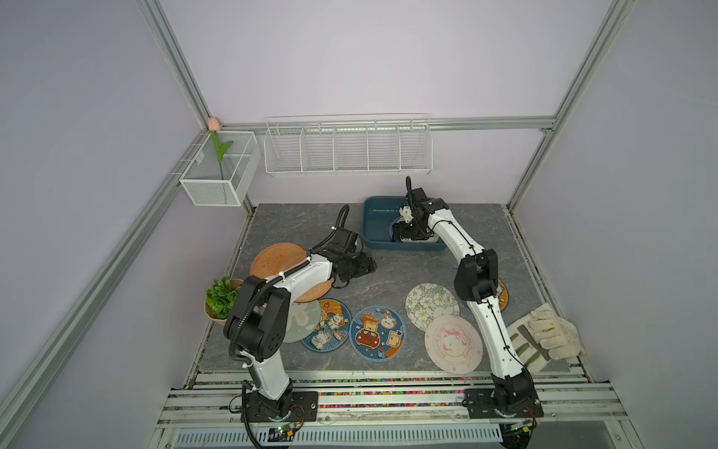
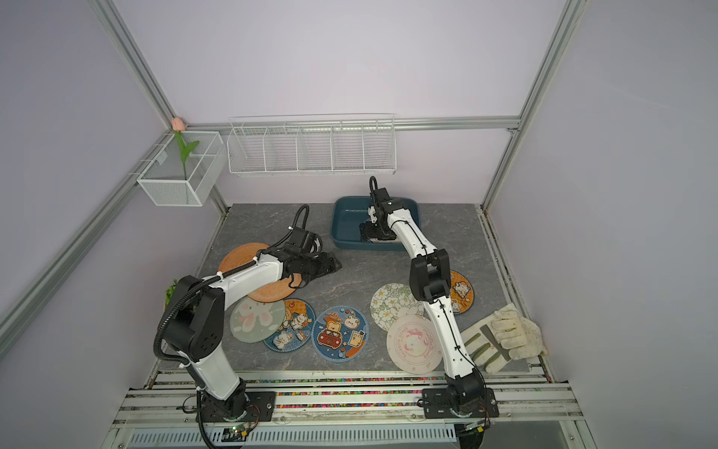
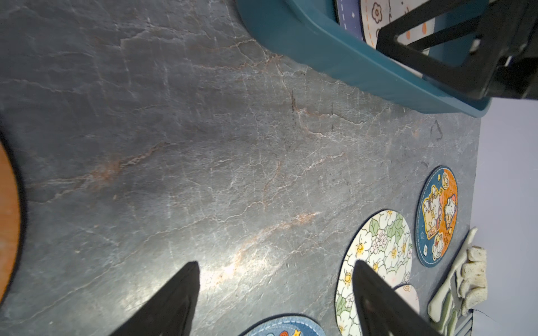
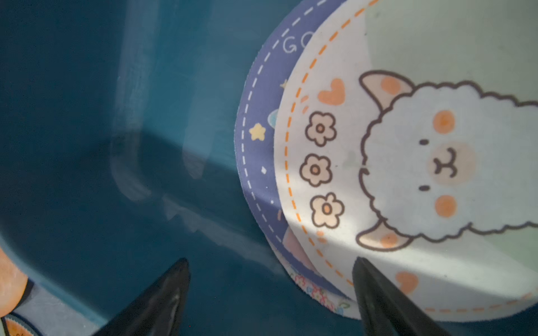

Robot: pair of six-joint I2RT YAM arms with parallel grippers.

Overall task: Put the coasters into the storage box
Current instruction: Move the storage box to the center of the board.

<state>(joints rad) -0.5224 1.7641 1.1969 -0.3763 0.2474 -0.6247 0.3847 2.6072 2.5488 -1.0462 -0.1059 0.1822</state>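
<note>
1. Several coasters point(image 1: 377, 334) lie loose on the table's point(image 1: 392, 272) near half;
2. left gripper point(image 3: 275, 266), jaws apart and empty, hovers over bare table further back;
3. right gripper point(image 4: 270, 261), jaws apart, hangs inside the box point(image 1: 372, 237), beside stacked coasters.

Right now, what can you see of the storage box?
The storage box is a shallow, dark teal, glossy plastic tray with rounded corners, upright at the far side of the grey tabletop. Stacked coasters lie in its near-right part, a sheep coaster on top. The right gripper hangs open inside it.
</note>
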